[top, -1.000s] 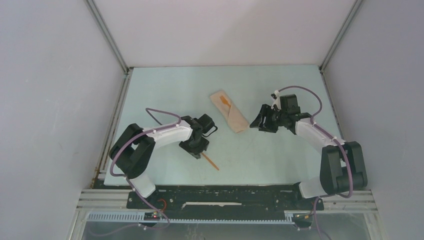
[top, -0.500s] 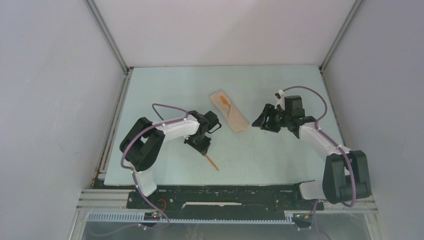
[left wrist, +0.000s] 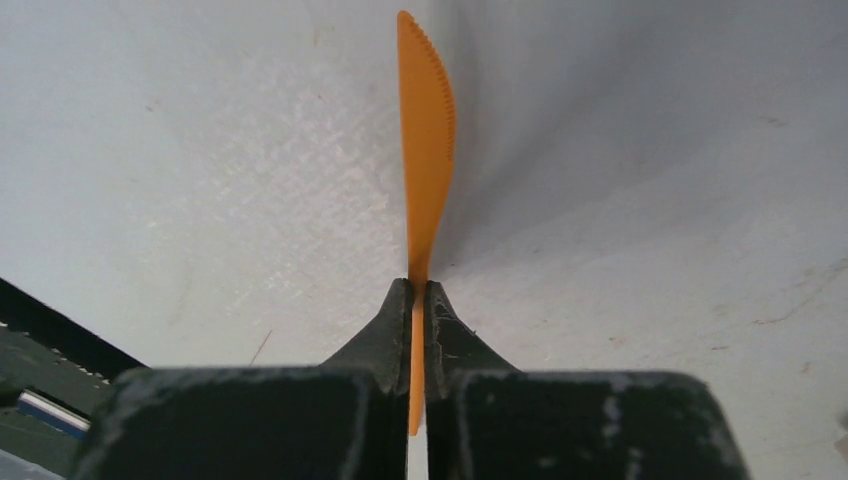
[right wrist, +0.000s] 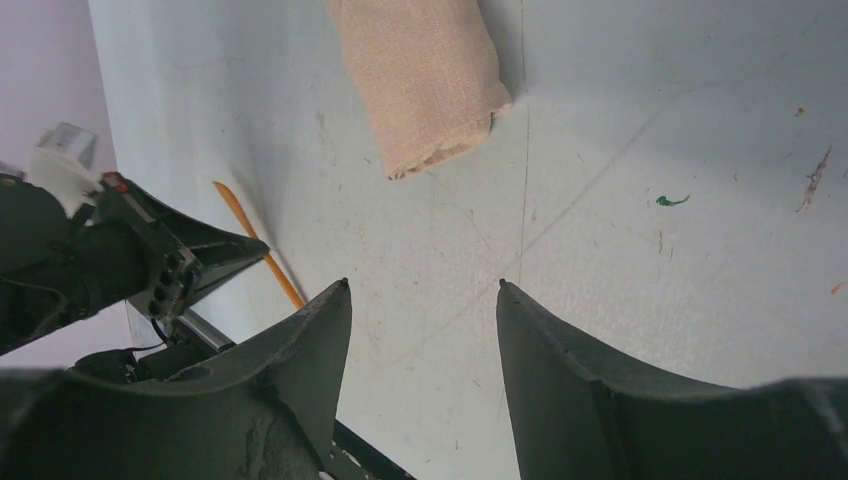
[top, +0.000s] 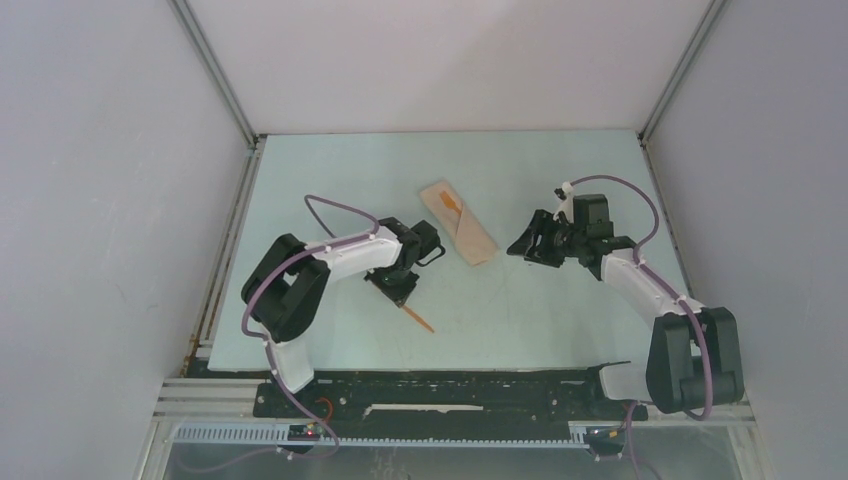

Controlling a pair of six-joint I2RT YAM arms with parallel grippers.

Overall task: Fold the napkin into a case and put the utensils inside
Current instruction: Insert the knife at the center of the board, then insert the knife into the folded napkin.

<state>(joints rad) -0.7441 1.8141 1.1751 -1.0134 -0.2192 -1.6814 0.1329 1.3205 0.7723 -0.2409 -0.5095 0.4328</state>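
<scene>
Near the left-centre of the worktop (top: pixel 540 170), my left end effector (left wrist: pixel 418 290) is clamped tight on the knife (left wrist: pixel 425 150). It grips the middle, and the serrated blade sticks out past the fingertips, broad face up. From above, the knife's handle slants away from that end effector toward the near right; whether the blade's tip touches the worktop I cannot tell. Farther off and to the right lies the case (right wrist: pixel 425 75), a narrow folded pouch set diagonally, its far end to the left and its near end to the right. An orange piece, probably the fork (top: pixel 449 206), shows on the case's far half, too small to make out clearly. My right end effector (right wrist: pixel 420 290) hangs just right of the case's near end, jaws spread wide, holding nothing and apart from the cloth.
</scene>
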